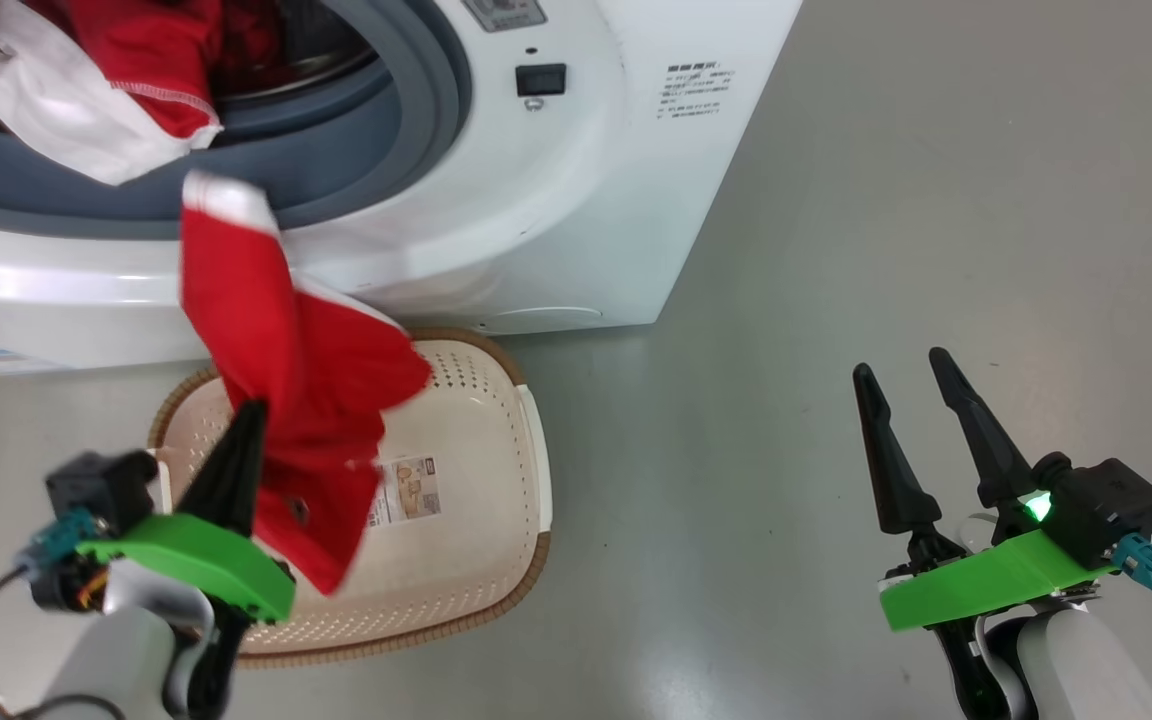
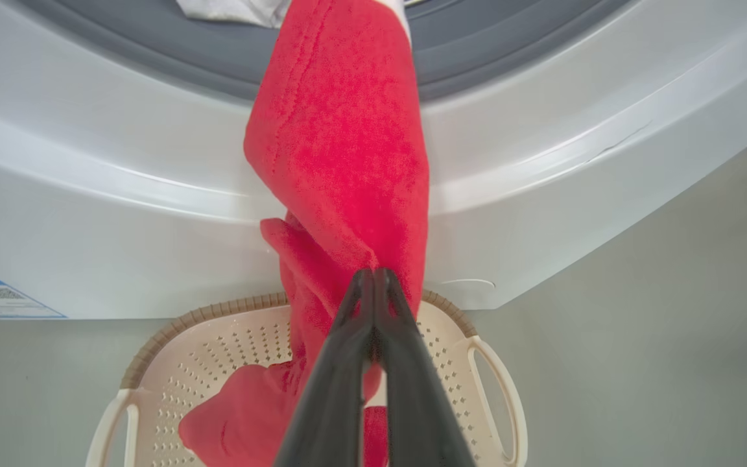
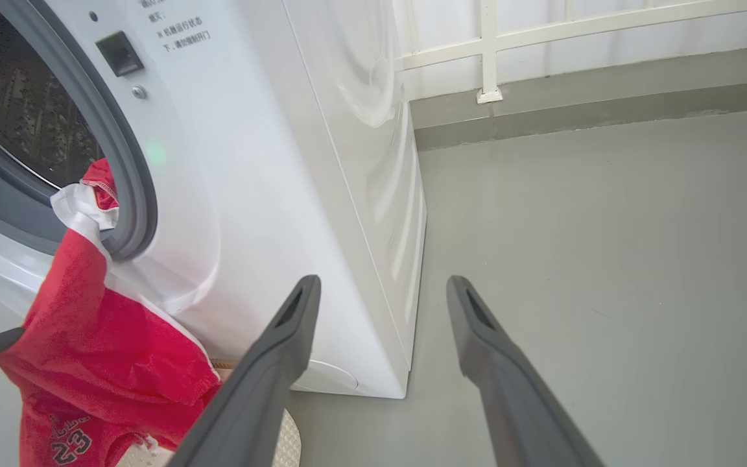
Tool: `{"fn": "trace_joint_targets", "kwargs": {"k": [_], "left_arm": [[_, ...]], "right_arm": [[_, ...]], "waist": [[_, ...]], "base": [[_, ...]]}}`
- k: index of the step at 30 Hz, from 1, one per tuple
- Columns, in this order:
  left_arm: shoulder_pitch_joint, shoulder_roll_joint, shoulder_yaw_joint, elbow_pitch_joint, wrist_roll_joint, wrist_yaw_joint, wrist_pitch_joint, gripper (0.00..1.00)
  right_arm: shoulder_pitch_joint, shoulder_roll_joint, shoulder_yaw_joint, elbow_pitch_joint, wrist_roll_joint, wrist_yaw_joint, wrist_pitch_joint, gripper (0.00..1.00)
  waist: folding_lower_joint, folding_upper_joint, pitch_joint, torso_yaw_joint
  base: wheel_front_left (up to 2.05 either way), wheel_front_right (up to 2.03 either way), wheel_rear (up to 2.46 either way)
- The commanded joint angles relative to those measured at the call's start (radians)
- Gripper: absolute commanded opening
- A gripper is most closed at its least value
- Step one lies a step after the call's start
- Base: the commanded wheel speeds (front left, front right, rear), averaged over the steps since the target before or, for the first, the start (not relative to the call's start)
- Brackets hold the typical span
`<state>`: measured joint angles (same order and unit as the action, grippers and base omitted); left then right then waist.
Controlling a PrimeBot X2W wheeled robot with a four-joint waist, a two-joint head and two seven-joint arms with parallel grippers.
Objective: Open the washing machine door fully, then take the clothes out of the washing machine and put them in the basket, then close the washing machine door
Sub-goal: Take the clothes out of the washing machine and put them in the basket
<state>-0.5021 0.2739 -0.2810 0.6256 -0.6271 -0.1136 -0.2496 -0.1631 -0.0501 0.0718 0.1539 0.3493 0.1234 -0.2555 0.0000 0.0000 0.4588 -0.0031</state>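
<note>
Red clothes (image 1: 296,370) trimmed white, cream perforated basket (image 1: 481,420) with brown rim, white washing machine (image 1: 556,200).

The head view looks steeply down from high up onto the smooth grey floor (image 1: 886,200), with the big white front-loading washing machine (image 1: 576,200) across its upper left and the cream-white perforated plastic basket (image 1: 476,400) just below it; the left wrist view sits low and very near, facing the machine's curved front along the dark fingers of the left gripper (image 2: 373,274), the basket under them; the right wrist view looks from further right, along the fingers of the right gripper (image 3: 383,280), past the machine's side to the pale back wall (image 3: 607,39); all three share the machine's front and the hanging bright red fabric garment (image 1: 276,330)
</note>
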Motion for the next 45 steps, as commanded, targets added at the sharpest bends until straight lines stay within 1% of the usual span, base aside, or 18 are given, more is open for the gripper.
{"fn": "trace_joint_targets", "kwargs": {"k": [1, 5, 10, 14, 18, 23, 29, 34, 39, 40, 41, 42, 44, 45], "left_arm": [[0.025, 0.024, 0.033, -0.002, 0.019, 0.001, -0.012, 0.0], [0.03, -0.007, 0.026, 0.058, 0.033, -0.004, -0.012, 0.0], [-0.022, -0.041, 0.009, 0.177, 0.043, -0.012, -0.012, 0.0], [-0.077, -0.053, -0.014, 0.27, 0.056, -0.016, -0.012, 0.0], [-0.116, -0.058, -0.059, 0.327, 0.056, -0.017, -0.012, 0.0], [-0.152, -0.053, -0.106, 0.366, 0.049, -0.017, -0.012, 0.0], [-0.192, -0.047, -0.124, 0.389, 0.043, -0.017, -0.012, 0.0], [-0.211, -0.048, -0.109, 0.413, 0.031, -0.017, -0.012, 0.0], [-0.211, -0.052, -0.092, 0.418, 0.031, -0.017, -0.012, 0.0], [-0.209, -0.054, -0.09, 0.418, 0.031, -0.017, -0.012, 0.19], [-0.206, -0.056, -0.088, 0.417, 0.03, -0.017, -0.012, 0.35], [-0.201, -0.057, -0.086, 0.416, 0.031, -0.017, -0.012, 0.45], [-0.192, -0.06, -0.081, 0.414, 0.032, -0.017, -0.012, 0.7], [-0.187, -0.061, -0.077, 0.409, 0.031, -0.017, -0.012, 0.88]], "right_arm": [[0.016, 0.0, 0.023, -0.019, -0.005, 0.007, -0.006, 1.0], [0.006, 0.0, 0.023, -0.026, -0.006, 0.007, -0.006, 1.0], [-0.005, 0.0, 0.017, -0.035, -0.015, 0.007, -0.006, 1.0], [-0.012, 0.0, 0.017, -0.041, -0.02, 0.007, -0.006, 1.0], [-0.018, 0.0, 0.02, -0.047, -0.019, 0.007, -0.006, 1.0], [-0.028, 0.0, 0.023, -0.055, -0.018, 0.007, -0.006, 1.0], [-0.043, 0.0, 0.02, -0.064, -0.019, 0.007, -0.006, 1.0], [-0.045, 0.0, 0.016, -0.066, -0.024, 0.007, -0.006, 1.0], [-0.046, 0.0, 0.013, -0.063, -0.027, 0.007, -0.006, 1.0], [-0.046, 0.0, 0.013, -0.062, -0.029, 0.007, -0.006, 1.0], [-0.046, 0.0, 0.014, -0.061, -0.03, 0.007, -0.006, 1.0], [-0.045, 0.0, 0.014, -0.058, -0.031, 0.007, -0.006, 1.0], [-0.041, 0.0, 0.014, -0.053, -0.034, 0.007, -0.006, 1.0], [-0.038, 0.0, 0.015, -0.05, -0.035, 0.007, -0.006, 1.0]], "waist": [[0.0, 0.0, 0.005, -0.002], [0.0, 0.0, 0.028, -0.006], [0.0, 0.0, 0.072, -0.011], [0.0, 0.0, 0.11, -0.023], [0.0, 0.0, 0.145, -0.037], [0.0, 0.0, 0.188, -0.046], [0.0, 0.0, 0.236, -0.05], [0.0, 0.0, 0.249, -0.05], [0.0, 0.0, 0.237, -0.048], [0.0, 0.0, 0.231, -0.047], [0.0, 0.0, 0.227, -0.045], [0.0, 0.0, 0.218, -0.043], [0.0, 0.0, 0.202, -0.038], [0.0, 0.0, 0.192, -0.036]], "base": [[0.0, 0.0, 0.0], [0.0, 0.0, 0.0], [0.0, 0.0, 0.0], [0.0, 0.0, 0.0], [0.0, 0.0, 0.0], [0.0, 0.0, 0.0], [0.0, 0.0, 0.0], [0.0, 0.0, 0.0], [0.0, 0.0, 0.0], [0.0, 0.0, 0.0], [0.0, 0.0, 0.0], [0.0, 0.0, 0.0], [0.0, 0.0, 0.0], [0.0, 0.0, 0.0]]}}
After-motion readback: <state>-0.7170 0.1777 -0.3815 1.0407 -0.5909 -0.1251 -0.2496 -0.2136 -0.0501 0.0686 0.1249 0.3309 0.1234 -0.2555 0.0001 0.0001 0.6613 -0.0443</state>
